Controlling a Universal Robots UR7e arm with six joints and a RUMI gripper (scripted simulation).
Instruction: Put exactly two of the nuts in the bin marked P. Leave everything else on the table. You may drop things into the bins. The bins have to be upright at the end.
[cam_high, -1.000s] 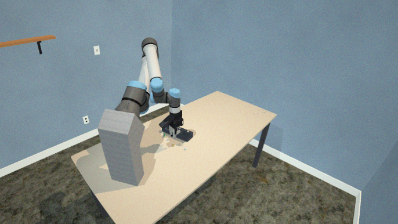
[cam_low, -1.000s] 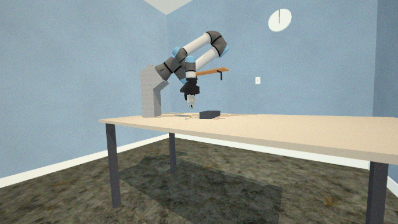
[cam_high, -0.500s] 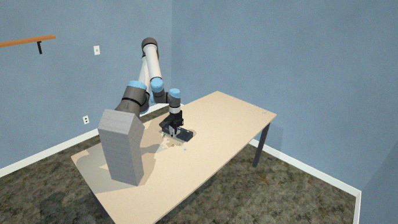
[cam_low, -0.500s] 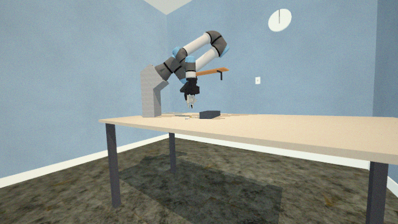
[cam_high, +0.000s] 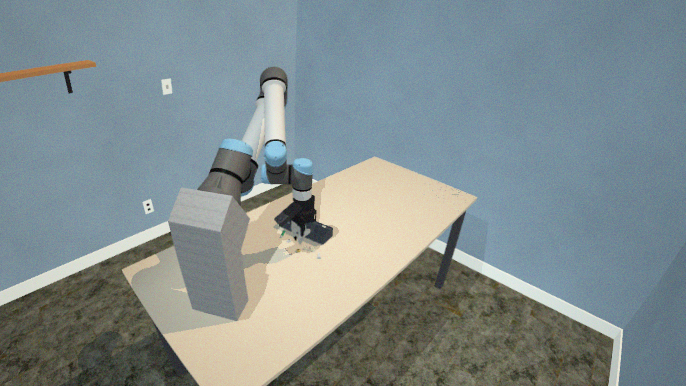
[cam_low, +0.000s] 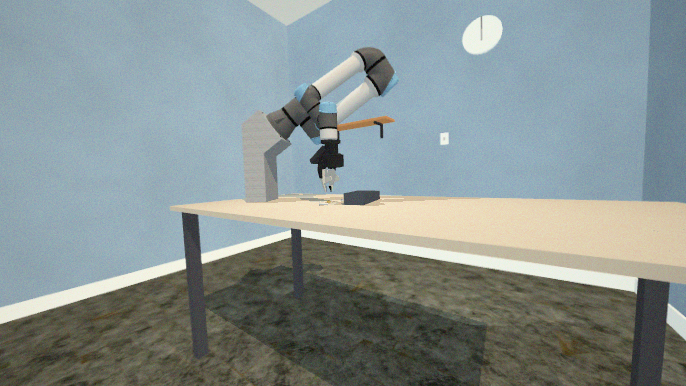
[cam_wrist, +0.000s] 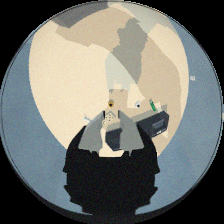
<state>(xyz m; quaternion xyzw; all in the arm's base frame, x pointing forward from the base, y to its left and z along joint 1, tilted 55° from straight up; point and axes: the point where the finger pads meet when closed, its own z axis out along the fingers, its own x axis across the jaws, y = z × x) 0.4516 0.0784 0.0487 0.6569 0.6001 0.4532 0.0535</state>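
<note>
My gripper (cam_high: 299, 239) (cam_low: 328, 190) (cam_wrist: 111, 111) is open only a little, holding nothing, above the table (cam_high: 380, 220) (cam_low: 450, 220) (cam_wrist: 55, 95). One small brass-coloured nut (cam_high: 298, 250) (cam_low: 328, 202) (cam_wrist: 111, 104) lies near the dark bins (cam_high: 320, 234) (cam_low: 361, 198) (cam_wrist: 145, 127), outside them.
</note>
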